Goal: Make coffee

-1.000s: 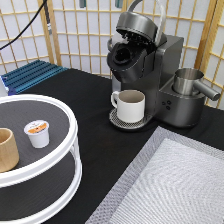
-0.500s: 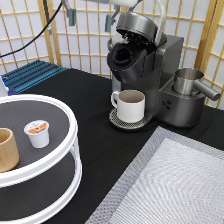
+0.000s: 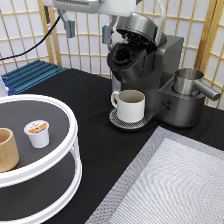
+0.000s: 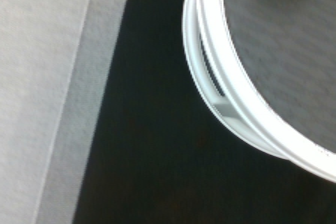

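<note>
the robot's gripper (image 3: pixel 86 30) hangs high at the far side of the table, near the exterior view's top, a little left of the dark grey coffee machine (image 3: pixel 150 75). its two fingers (image 3: pixel 69 28) are spread wide apart and there is nothing between them, so the hand is let go and holds nothing.

the small white plastic coffee pod with an orange-and-white foil lid (image 3: pixel 37 133) stands upright on the top shelf of the round white two-level tray with a dark mat (image 3: pixel 70 131), at the exterior view's left and on the near side. it is well apart from the gripper. just beside the pod, further left, stands a tan wooden cup (image 3: pixel 7 155) at the edge of the picture.

the coffee machine has its lid lifted up, and the round pod hole looks open, though it is too dark inside to be sure what is in it. a white mug with a handle (image 3: pixel 129 105) sits on the drip plate under the spout. a shiny metal jug (image 3: pixel 191 83) sits on the right side of the machine. a grey woven mat (image 3: pixel 175 185) lies on the black table (image 3: pixel 95 100) at the near right.

the wrist view shows the white rim of the tray (image 4: pixel 225 107), the black table and a strip of the grey mat (image 4: pixel 45 100).
</note>
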You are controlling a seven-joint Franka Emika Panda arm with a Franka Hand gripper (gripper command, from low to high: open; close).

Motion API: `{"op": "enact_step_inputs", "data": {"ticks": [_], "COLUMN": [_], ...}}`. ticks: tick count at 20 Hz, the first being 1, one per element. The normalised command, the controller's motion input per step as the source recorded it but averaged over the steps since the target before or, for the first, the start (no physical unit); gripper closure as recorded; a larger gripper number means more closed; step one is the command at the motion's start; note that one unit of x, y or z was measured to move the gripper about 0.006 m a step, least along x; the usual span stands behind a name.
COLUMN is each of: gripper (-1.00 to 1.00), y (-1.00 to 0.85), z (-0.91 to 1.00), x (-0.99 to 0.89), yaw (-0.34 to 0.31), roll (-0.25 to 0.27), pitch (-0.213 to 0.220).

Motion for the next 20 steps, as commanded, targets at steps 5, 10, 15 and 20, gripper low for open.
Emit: {"op": "enact_step_inputs", "data": {"ticks": [5, 10, 15, 20], "gripper": [-1.00, -1.00, -1.00, -1.00], "y": [-0.61, -0.67, -0.64, -0.64], "z": [-0.05, -0.18, -0.33, -0.38], "x": [-0.37, -0.45, -0.39, -0.33], "yaw": [-0.126, -0.104, -0.120, -0.111], "roll": [0.049, 0.055, 0.019, 0.032], "pitch": [-0.023, 0.003, -0.050, -0.113]}}
